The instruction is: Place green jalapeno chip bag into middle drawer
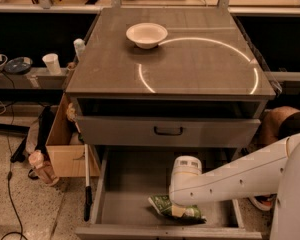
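The green jalapeno chip bag (pixel 164 205) lies crumpled on the grey floor of the open middle drawer (pixel 130 184), near its front edge and right of centre. My gripper (pixel 180 208) reaches down into the drawer from the right and sits right on top of the bag, at its right part. The white wrist and arm (pixel 230 179) cover the gripper's tip, but it is opening and letting go of the bag. The bag's left end sticks out from under the wrist.
A cream bowl (pixel 146 35) stands on the cabinet top (pixel 200 64). A shut drawer front with a black handle (pixel 168 131) is above the open drawer. A cardboard box (pixel 65 149) and a black stick (pixel 86 184) stand at the cabinet's left.
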`<state>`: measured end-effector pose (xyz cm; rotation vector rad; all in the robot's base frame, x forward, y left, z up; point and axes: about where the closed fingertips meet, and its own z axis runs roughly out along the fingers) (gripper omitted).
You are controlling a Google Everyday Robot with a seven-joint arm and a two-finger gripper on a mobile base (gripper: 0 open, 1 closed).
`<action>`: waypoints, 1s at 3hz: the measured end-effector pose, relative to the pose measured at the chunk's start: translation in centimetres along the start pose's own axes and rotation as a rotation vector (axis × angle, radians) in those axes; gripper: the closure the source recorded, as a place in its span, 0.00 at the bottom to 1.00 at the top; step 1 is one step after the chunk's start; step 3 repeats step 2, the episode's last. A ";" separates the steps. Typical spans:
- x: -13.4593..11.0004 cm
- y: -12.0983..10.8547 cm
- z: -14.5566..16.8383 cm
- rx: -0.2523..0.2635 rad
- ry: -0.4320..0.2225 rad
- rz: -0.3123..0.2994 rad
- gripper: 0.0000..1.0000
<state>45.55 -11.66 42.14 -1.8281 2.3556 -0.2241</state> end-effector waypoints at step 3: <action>0.0 0.0 0.0 0.000 0.000 0.000 0.00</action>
